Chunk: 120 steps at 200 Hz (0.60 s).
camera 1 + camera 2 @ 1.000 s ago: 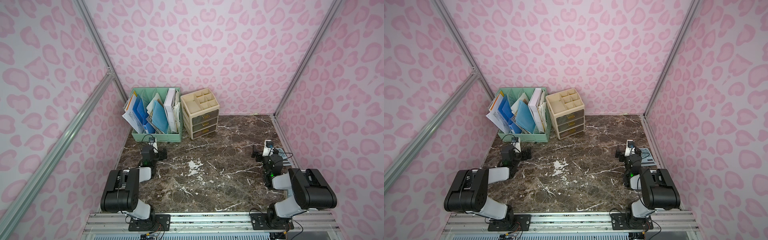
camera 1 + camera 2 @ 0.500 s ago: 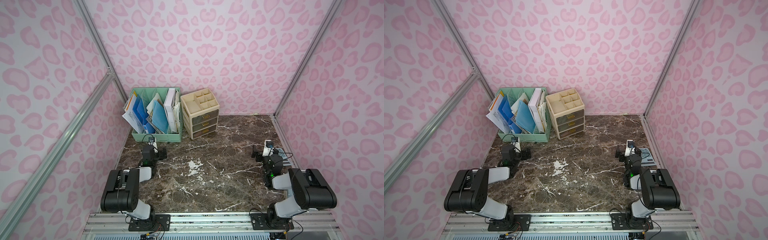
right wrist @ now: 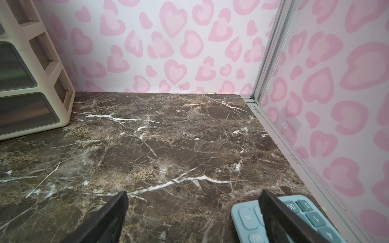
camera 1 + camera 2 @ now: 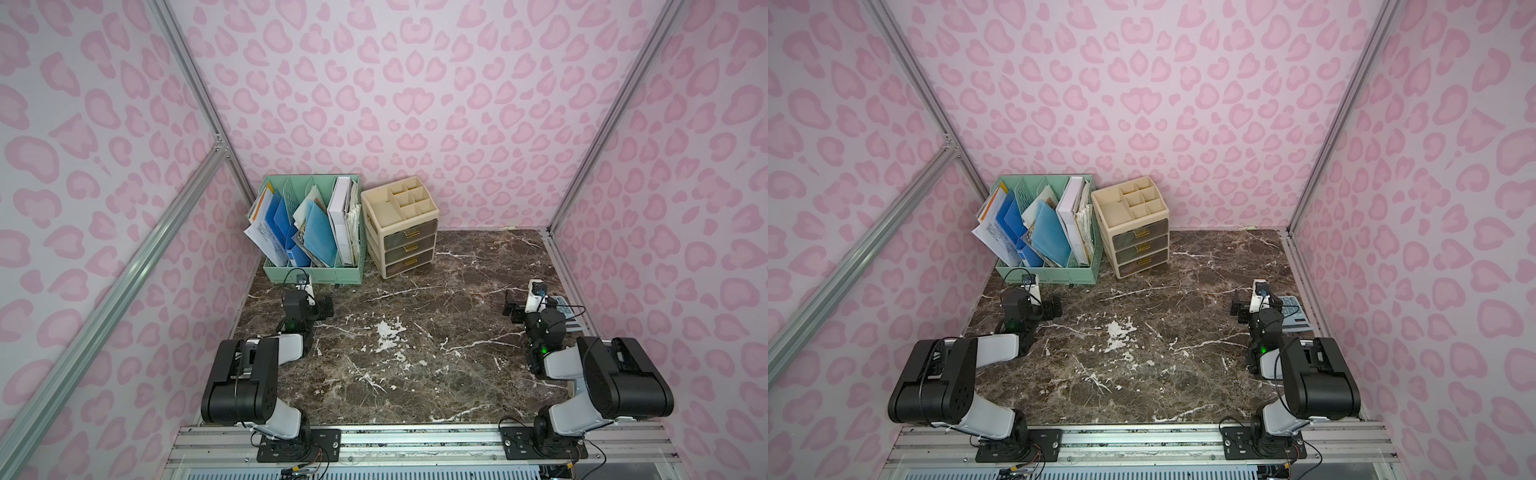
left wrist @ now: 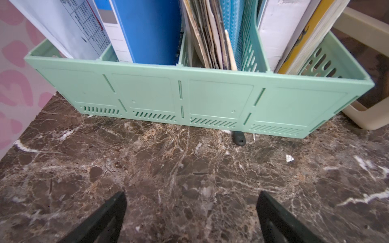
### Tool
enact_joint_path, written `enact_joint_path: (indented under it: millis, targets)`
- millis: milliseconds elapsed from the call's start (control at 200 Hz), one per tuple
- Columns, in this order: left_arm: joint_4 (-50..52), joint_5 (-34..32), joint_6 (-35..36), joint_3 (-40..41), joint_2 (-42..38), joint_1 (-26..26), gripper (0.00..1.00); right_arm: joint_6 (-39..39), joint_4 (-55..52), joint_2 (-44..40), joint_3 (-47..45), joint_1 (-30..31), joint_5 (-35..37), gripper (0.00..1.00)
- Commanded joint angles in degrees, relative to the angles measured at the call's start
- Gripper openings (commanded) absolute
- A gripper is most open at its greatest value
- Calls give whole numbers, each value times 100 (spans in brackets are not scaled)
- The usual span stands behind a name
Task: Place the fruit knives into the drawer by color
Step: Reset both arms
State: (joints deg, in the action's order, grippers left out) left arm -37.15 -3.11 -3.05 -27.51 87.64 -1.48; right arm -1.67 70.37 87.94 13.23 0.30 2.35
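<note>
No fruit knives show in any view: the marble tabletop (image 4: 415, 374) is bare of them, neither claw carries one, and where they are cannot be told. The cream drawer unit (image 4: 409, 249) stands at the back, just beside the green file rack (image 4: 311, 275), and in both top views all three of its drawers are pushed shut. Their smoky fronts are too dim to reveal what lies inside, so no sorting by color can be checked.

The left claw (image 5: 191, 195) hangs low over the tabletop facing the rack, its jaws spread wide with nothing between them. The right claw (image 3: 193, 194) is likewise spread wide and empty, one finger over the corner of a pale blue calculator (image 3: 248, 216) near the side wall. Both arms sit folded back, well apart from the drawer unit.

Judging from this, the task stands at one end or the other. Either every knife is stowed and the drawers closed after it, or nothing is laid out yet. No step is visibly in hand.
</note>
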Motion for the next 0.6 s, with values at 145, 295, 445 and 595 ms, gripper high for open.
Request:
enact_joint_path:
  millis: [145,295,445,595]
  targets:
    - [-65,-18,-16,-27,-7,-6,98,44,70,-13,30,0,-22,100]
    - [-66,-20,-14,-27,-2,-2,98,52,73,-21,29,5,-24,100]
    - [-60,-26,-20,-27,-8,-2,98,48,77,-5,31,5,-24,100]
    - [-262,1198,401,156,-137,-89,98,46,78,-7,35,1,-20,100]
